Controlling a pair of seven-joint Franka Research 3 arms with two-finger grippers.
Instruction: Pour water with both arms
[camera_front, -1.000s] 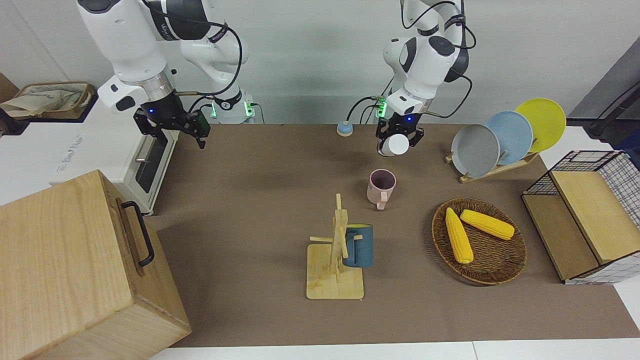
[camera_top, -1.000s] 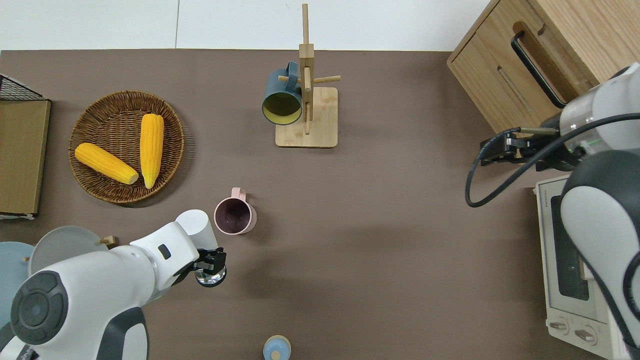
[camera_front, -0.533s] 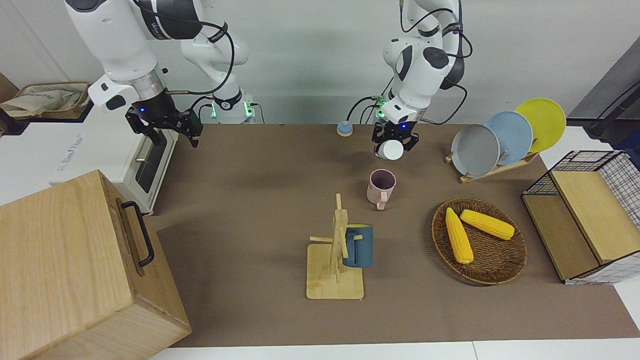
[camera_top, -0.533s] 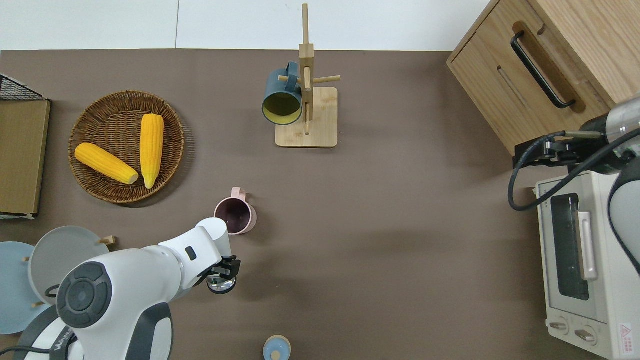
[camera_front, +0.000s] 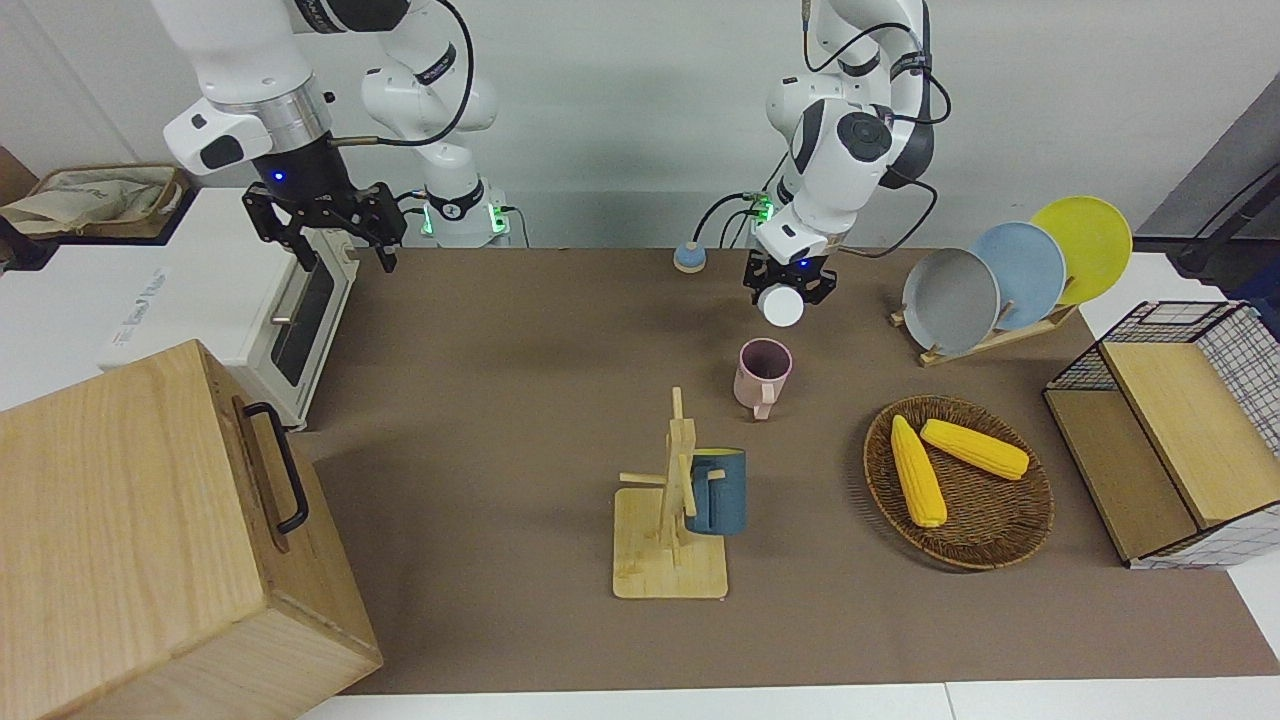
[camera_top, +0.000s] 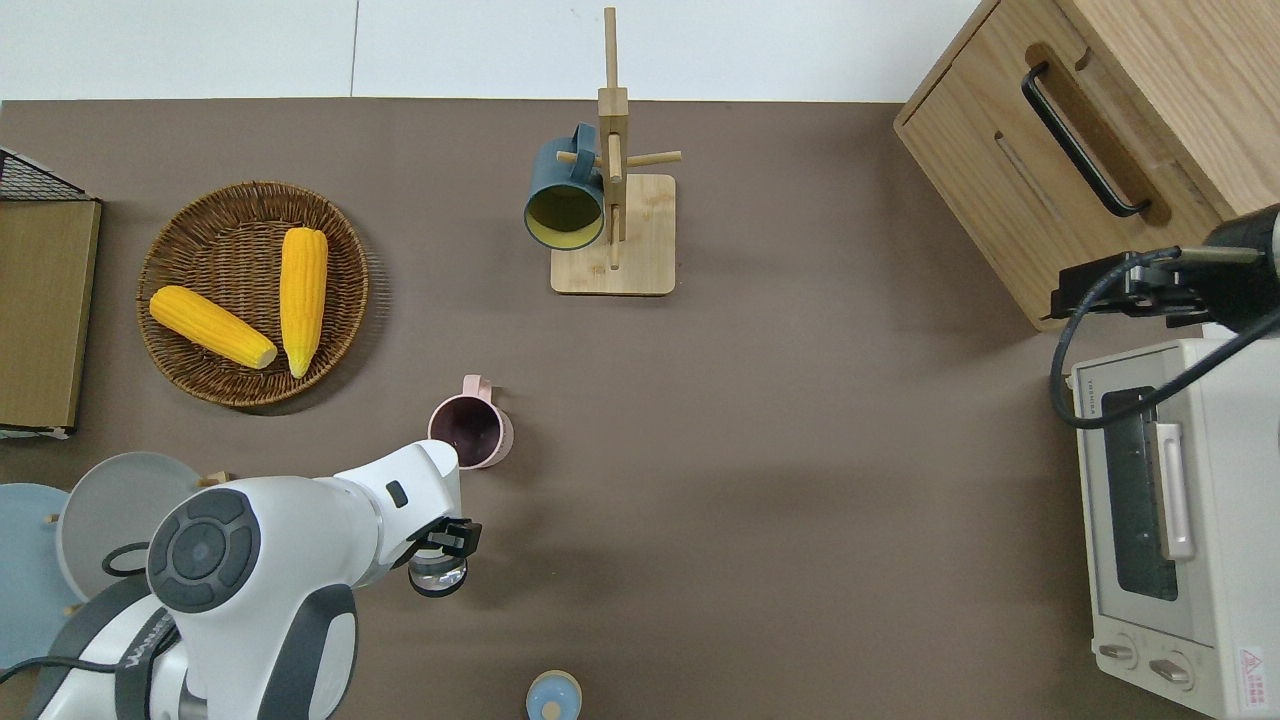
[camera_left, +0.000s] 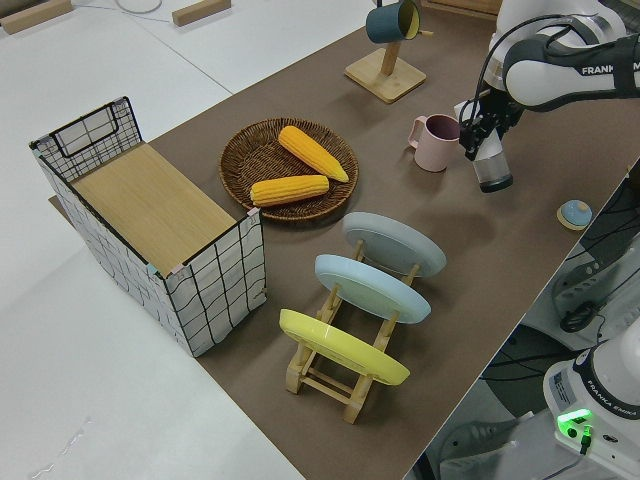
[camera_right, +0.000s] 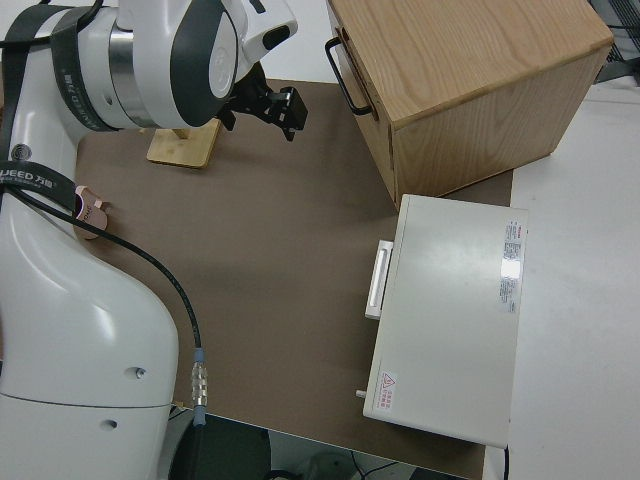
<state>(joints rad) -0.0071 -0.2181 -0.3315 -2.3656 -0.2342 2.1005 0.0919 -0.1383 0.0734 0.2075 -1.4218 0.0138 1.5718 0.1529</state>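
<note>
My left gripper (camera_front: 785, 293) (camera_top: 441, 553) (camera_left: 482, 150) is shut on a white bottle with a clear end (camera_front: 781, 308) (camera_top: 438, 577) (camera_left: 493, 172). It holds the bottle in the air over the brown mat, beside a pink mug (camera_front: 763, 372) (camera_top: 470, 432) (camera_left: 437, 143) and not over its mouth. The mug stands upright and looks dark inside. I cannot tell whether the bottle holds water. My right gripper (camera_front: 343, 252) (camera_top: 1070, 296) (camera_right: 281, 106) is open and empty, up in the air at the table's edge between the wooden box and the toaster oven.
A mug tree (camera_front: 672, 520) carries a blue mug (camera_top: 562, 203). A wicker basket (camera_front: 1000, 535) holds two corn cobs. A rack with three plates (camera_left: 355, 320), a wire crate (camera_front: 1180, 420), a wooden box (camera_top: 1080, 130), a toaster oven (camera_top: 1170, 540) and a small blue knob (camera_top: 553, 697) ring the mat.
The left gripper has lowered the bottle a little. The right gripper has pulled back and up toward the oven end.
</note>
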